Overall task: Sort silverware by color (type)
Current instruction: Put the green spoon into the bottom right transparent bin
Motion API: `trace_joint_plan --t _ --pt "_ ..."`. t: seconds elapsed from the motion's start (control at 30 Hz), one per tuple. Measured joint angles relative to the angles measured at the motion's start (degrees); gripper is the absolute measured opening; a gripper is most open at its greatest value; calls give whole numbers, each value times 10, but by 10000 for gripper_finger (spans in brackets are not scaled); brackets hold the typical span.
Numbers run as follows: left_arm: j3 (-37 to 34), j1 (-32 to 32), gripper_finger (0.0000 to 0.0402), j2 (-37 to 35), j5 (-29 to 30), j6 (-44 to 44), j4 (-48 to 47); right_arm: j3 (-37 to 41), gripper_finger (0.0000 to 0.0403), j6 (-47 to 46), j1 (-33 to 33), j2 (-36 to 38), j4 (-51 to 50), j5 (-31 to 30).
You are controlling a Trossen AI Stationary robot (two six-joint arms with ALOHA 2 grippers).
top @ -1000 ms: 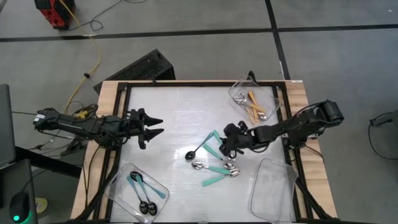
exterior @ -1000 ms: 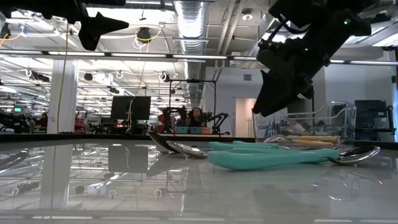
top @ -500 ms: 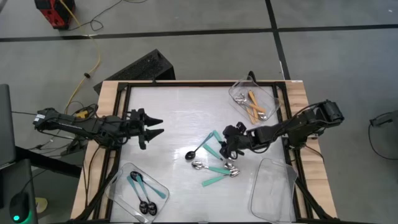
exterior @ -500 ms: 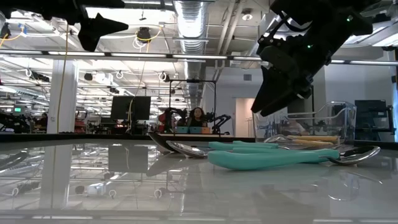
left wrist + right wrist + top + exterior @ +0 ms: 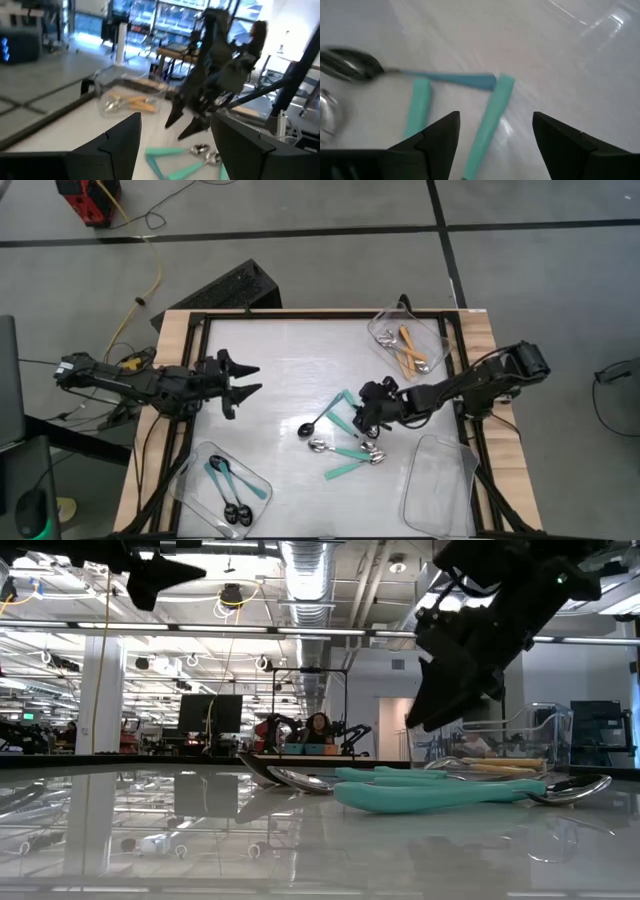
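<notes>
Hovering wide open and empty at three o'clock, the right gripper (image 5: 366,417) should pinch a light, stiff, slippery teal spoon (image 5: 345,470) mid-handle.

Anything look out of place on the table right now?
Nothing damaged or spilled. One empty clear tray overhangs the table's near right edge, askew. The unsorted spoons lie crisscrossed mid-table, a blue-handled spoon among the teal ones, under the open right claw.

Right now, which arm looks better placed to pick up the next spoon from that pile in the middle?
The right. Its gripper hovers, jaws open, directly over the loose spoons, while the left gripper waits across the table.
</notes>
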State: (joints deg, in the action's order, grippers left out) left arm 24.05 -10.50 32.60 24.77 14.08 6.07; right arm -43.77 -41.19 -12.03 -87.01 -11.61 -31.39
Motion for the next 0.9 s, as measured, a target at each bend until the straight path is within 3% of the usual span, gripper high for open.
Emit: trace_joint_plan --t 0.23,0.33,0.47,0.7,0.9 --pt "-3 -18 226 0 18 -18 3 0 277 -34 -13 -53 1 -1" --pt "-27 -28 226 0 15 -26 51 1 277 -43 -19 -71 -5 -1" --pt "-46 -31 226 0 25 -35 96 0 277 -45 -24 -80 0 -1" --pt "-53 -31 226 0 19 -48 97 0 277 -61 -26 -82 2 -1" --pt "-111 -31 226 -3 13 -64 217 -2 277 -78 -30 -125 18 -9"
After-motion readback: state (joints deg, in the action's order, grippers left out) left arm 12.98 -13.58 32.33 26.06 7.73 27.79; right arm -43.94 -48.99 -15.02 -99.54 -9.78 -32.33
